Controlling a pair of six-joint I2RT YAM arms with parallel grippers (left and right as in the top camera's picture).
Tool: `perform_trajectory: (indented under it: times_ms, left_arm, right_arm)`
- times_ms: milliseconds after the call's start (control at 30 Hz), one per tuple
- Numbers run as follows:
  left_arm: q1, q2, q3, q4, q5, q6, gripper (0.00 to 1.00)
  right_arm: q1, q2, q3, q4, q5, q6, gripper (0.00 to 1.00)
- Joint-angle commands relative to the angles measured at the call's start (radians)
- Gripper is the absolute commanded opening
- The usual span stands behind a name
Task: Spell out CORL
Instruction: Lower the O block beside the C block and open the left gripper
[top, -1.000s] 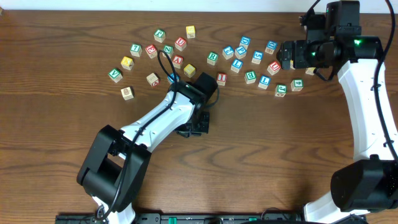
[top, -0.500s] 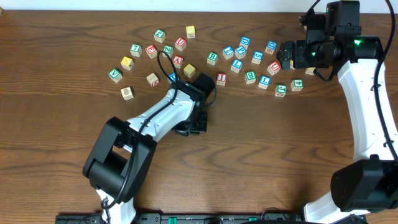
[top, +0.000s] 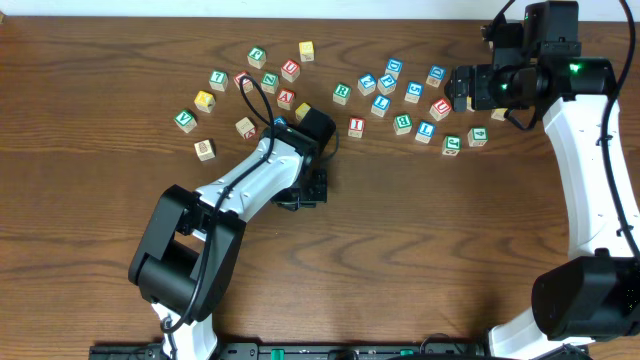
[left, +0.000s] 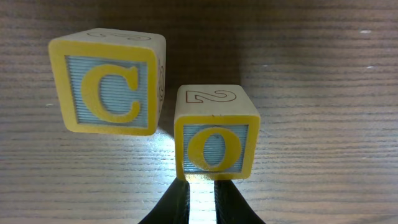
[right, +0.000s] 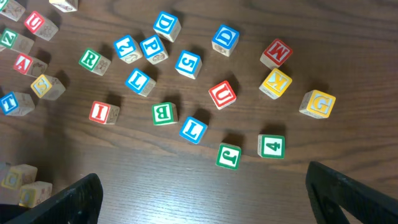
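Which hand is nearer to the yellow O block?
Left. The left hand sits right at the O block; the right hand hangs far across the table.

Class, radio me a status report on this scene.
Left gripper shut, at O cube. Right gripper open, empty. C cube tilted beside it; two letters missing.

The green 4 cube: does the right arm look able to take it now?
Probably yes. The right tool hangs wide open near the green 4 cube, which stands apart from its neighbours, with nothing lying over it or between it and the tool.

Scattered alphabet cubes (right: 193, 129) on wooden table (right: 186, 193)
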Motion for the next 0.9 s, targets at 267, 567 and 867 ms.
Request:
perform_trajectory:
  times_ms: [267,567,867]
  left_arm:
    - [0.002,0.010,-0.010,0.009,0.009,0.024,0.15]
    - [0.003,0.010,-0.010,0.012,0.009,0.024,0.14]
    - [0.003,0.009,-0.007,0.008,0.010,0.023,0.14]
  right_arm:
    - [0.016,-0.004,0.021,-0.002,-0.006,-0.012,0.99]
    - [0.016,-0.004,0.021,-0.002,-0.006,-0.012,0.99]
    - [0.016,-0.004,0.021,-0.002,-0.007,-0.012,0.99]
